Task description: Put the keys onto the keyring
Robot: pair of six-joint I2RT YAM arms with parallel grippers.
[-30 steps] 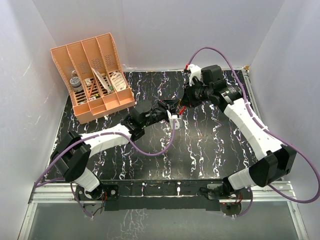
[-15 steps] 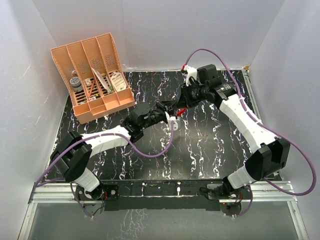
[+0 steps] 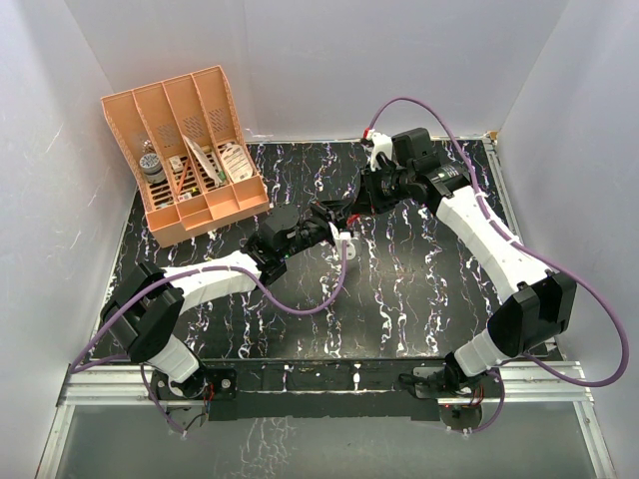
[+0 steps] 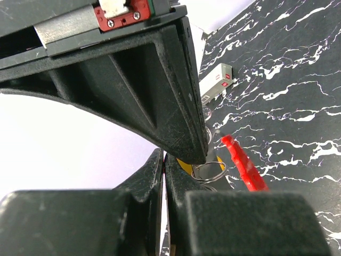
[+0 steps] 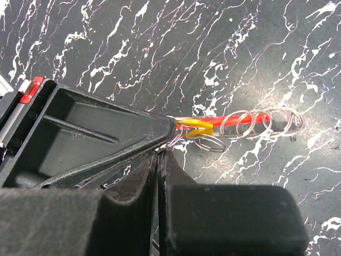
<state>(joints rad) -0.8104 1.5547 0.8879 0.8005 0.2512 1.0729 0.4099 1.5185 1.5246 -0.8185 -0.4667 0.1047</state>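
White walls close in a black, white-veined worktop (image 3: 419,299), and an orange file rack (image 3: 190,150) stands at its far left corner. To the right of that rack, and a little nearer the arms' bases, the two arms meet tip to tip over the middle of the worktop. The left tool (image 4: 164,165) has its fingers pressed together, and so does the right tool (image 5: 158,160). The fingers themselves hide what either one nips, if anything. A thin (image 5: 234,121), straight red rod sticks out from the meeting point on the side away from the rack. It is held up well above the worktop. Several thin wire rings (image 5: 264,123) hang beside the rod. A small yellow piece (image 5: 195,128) sits at the rod's rack-side end, right against the tool tips, with one more wire loop beside it. No flat blade of the keys can be picked out in any view, so how many are on cannot be read. As a judgement, the threading looks partly done: the yellow-marked piece is at the wire rings but not clearly on. What seems left is to slide it fully on and let go.
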